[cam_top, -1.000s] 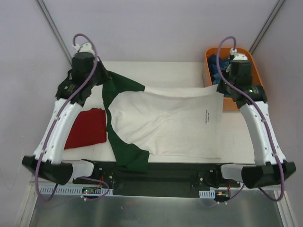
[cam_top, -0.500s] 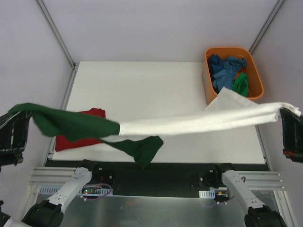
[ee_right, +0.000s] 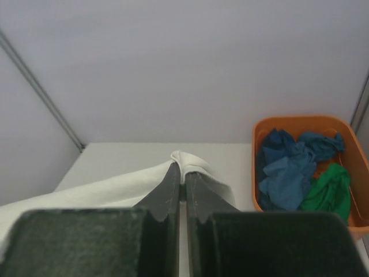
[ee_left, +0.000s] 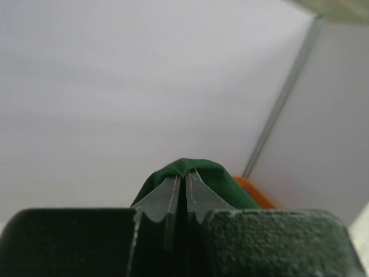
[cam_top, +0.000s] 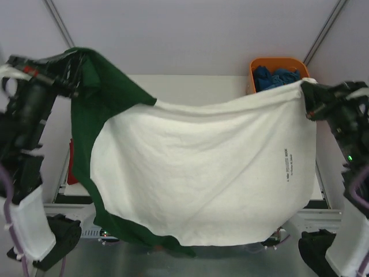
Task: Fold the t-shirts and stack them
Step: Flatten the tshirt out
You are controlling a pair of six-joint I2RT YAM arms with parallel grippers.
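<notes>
T-shirt (cam_top: 202,173) now aloft, crosswise, sleeves leftward

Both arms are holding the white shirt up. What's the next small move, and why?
Probably lower both tools together toward the table, keeping them apart: left tool pinches the green cloth, right tool the white corner, and the shirt hangs spread in the air.

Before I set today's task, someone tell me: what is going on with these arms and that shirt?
Two robot arms hold a white cloth t-shirt with dark green sleeves up off the table, spread wide between them. The left arm's jaws are shut on a green part, the right arm's jaws on a white edge. It is not yet folded. A dark red shirt lies mostly hidden behind it, and an orange plastic tub holds blue cloth and green cloth.
</notes>
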